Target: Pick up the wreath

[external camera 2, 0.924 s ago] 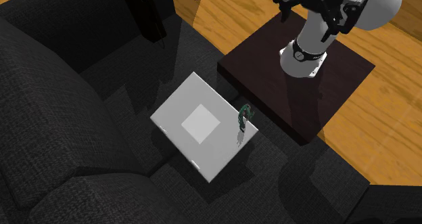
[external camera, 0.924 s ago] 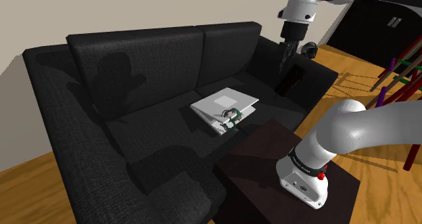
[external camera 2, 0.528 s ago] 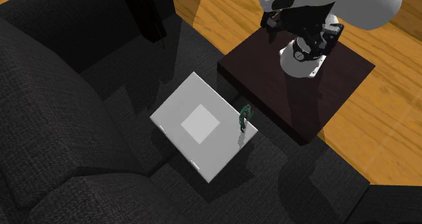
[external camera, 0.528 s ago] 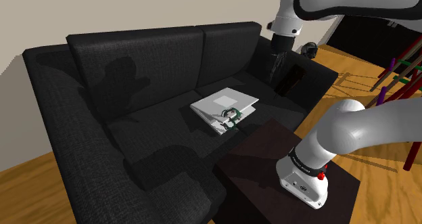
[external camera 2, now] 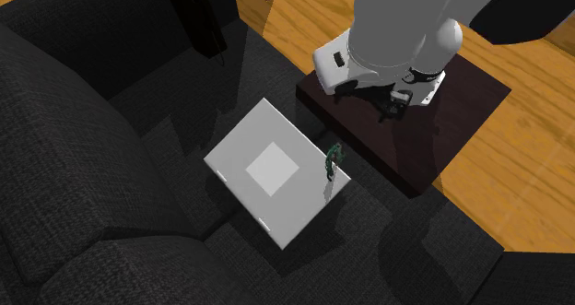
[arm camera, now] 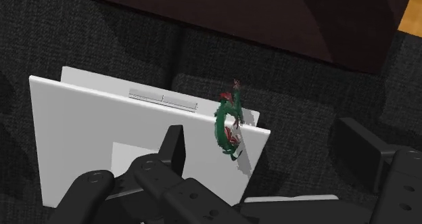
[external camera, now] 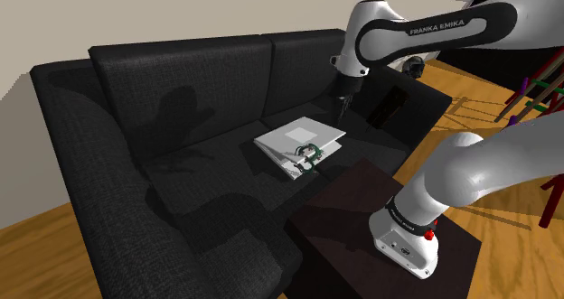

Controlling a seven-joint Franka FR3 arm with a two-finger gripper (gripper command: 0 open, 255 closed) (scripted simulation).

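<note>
The wreath is a small green ring with red bits. It stands upright on the edge of a partly open white laptop lying on the black sofa's seat. The second exterior view has the wreath at the corner of the laptop nearest the stand. My gripper hangs over the far end of the laptop, pointing down. In the wrist view the gripper is open with nothing between the fingers, and the wreath lies a little ahead, closer to the finger over the white laptop.
The dark brown stand butts against the sofa front, close to the wreath. A black slab leans on the sofa arm beyond the gripper. The sofa back rises behind the laptop. Wooden floor surrounds the stand.
The arm has swung toward the shoulder view's left and come down, bringing the gripper from above the sofa arm to over the white laptop. The wreath and laptop have not moved.
</note>
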